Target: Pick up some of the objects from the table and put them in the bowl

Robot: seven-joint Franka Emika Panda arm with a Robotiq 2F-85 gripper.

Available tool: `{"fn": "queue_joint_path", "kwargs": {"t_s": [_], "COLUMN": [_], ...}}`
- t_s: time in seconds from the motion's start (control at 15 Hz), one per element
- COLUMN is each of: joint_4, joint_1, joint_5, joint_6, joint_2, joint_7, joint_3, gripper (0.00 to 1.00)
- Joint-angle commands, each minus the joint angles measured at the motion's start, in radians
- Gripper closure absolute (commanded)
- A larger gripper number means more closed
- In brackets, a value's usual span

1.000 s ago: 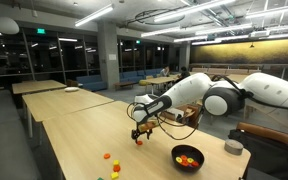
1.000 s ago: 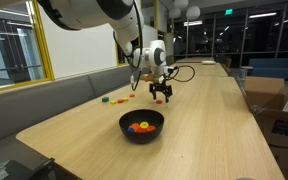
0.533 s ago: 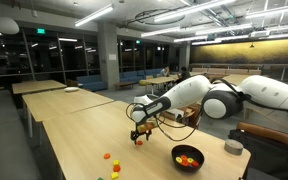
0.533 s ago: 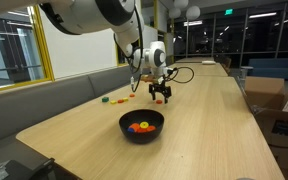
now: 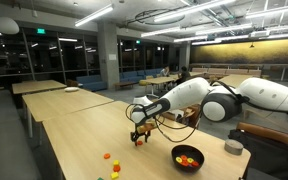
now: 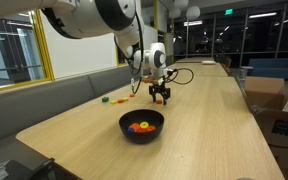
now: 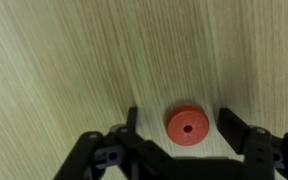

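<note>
A small red ring-shaped piece lies flat on the pale wood table. My gripper is open, with one finger on each side of the piece and a gap on both sides. In both exterior views the gripper is down at the table top. The black bowl holds several coloured pieces. Loose pieces lie on the table.
A grey round container stands beyond the bowl. A bench seat runs along one long side of the table. Cardboard boxes stand past the opposite side. More pale tables are farther back.
The gripper has lowered slightly toward the table top; the bowl and loose pieces have not moved.
</note>
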State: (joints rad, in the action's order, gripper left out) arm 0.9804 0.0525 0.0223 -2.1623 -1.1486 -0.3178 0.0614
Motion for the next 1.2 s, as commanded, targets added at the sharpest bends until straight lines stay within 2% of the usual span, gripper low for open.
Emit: {"fn": "queue_joint_path", "kwargs": {"t_s": [0.0, 0.2, 0.33, 0.6, 1.13], "joint_4": [-0.081, -0.086, -0.079, -0.028, 0.299], "joint_1": [-0.011, -0.011, -0.011, -0.011, 0.003], "joint_5": [0.01, 0.008, 0.008, 0.0, 0.0], "joint_6": [0.034, 0.043, 0.047, 0.082, -0.011], "joint_2": [-0.034, -0.031, -0.022, 0.034, 0.326], "joint_7": [0.02, 0.02, 0.018, 0.016, -0.049], "joint_3": [-0.012, -0.011, -0.009, 0.001, 0.04], "gripper": [0.49, 0.73, 0.83, 0.83, 0.83]}}
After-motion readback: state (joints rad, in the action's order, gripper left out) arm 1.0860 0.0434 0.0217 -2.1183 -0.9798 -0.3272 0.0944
